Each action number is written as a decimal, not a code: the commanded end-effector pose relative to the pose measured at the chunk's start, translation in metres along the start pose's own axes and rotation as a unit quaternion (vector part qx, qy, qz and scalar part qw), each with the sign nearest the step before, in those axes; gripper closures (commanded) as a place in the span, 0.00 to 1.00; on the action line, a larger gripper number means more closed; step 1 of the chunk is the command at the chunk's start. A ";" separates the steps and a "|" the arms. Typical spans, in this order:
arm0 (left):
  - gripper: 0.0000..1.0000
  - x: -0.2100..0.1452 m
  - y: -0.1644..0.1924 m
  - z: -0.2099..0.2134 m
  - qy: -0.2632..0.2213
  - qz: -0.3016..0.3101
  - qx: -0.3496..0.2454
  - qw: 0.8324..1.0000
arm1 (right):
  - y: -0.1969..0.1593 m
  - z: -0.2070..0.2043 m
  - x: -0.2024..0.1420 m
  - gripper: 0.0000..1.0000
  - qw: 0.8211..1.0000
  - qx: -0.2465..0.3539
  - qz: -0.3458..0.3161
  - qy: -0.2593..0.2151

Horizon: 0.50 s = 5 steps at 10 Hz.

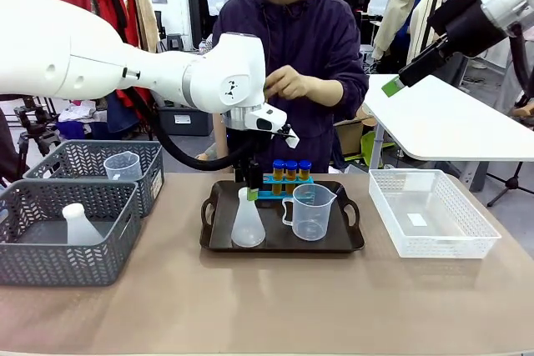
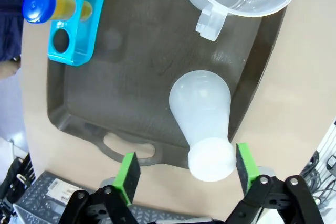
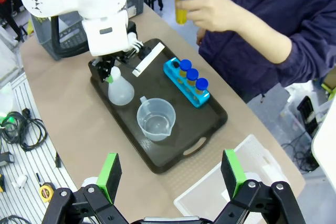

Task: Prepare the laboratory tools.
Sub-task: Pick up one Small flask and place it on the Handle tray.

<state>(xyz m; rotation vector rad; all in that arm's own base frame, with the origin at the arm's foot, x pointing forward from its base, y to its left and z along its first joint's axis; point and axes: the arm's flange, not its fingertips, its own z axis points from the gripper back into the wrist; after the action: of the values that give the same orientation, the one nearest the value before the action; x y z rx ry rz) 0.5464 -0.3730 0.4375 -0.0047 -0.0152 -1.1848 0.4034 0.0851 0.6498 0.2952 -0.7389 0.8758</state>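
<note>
A translucent white conical flask (image 1: 248, 223) stands upright on the dark tray (image 1: 350, 243), beside a clear handled beaker (image 1: 313, 212). Behind them a blue rack (image 1: 288, 181) holds three amber blue-capped tubes (image 1: 291, 167). My left gripper (image 2: 187, 166) is open around the flask's neck (image 2: 211, 158), with its pads clear of it. In the right wrist view a person's hand (image 3: 202, 6) holds another tube (image 3: 180, 6) above the table's far side. One hole of the rack (image 2: 61, 40) is empty. My right gripper (image 3: 170, 174) hangs open high above the table, holding nothing.
Two grey mesh baskets (image 1: 50, 264) stand at the left, one with a second flask (image 1: 79, 227), the other with a second beaker (image 1: 123, 166). A white mesh basket (image 1: 430, 210) sits right of the tray. A white side table (image 1: 450, 118) stands at the far right.
</note>
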 end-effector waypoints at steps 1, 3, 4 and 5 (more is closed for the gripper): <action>0.00 -0.011 -0.004 0.011 -0.017 -0.004 -0.001 1.000 | -0.001 0.000 0.000 0.00 1.000 0.009 0.000 -0.009; 0.00 -0.017 -0.005 0.020 -0.026 -0.001 0.002 1.000 | -0.001 0.000 0.000 0.00 1.000 0.009 0.000 -0.009; 0.00 -0.020 -0.007 0.025 -0.032 0.002 0.000 0.999 | -0.001 0.000 0.000 0.00 1.000 0.009 0.000 -0.009; 0.00 -0.022 -0.005 0.027 -0.036 0.003 0.002 0.999 | -0.001 0.000 0.000 0.00 1.000 0.009 0.000 -0.009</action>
<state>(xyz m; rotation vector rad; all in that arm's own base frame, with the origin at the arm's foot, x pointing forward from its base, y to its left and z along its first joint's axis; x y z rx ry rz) 0.5419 -0.3677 0.4677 -0.0164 -0.0606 -1.1678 0.4034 0.0851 0.6498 0.2952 -0.7388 0.8758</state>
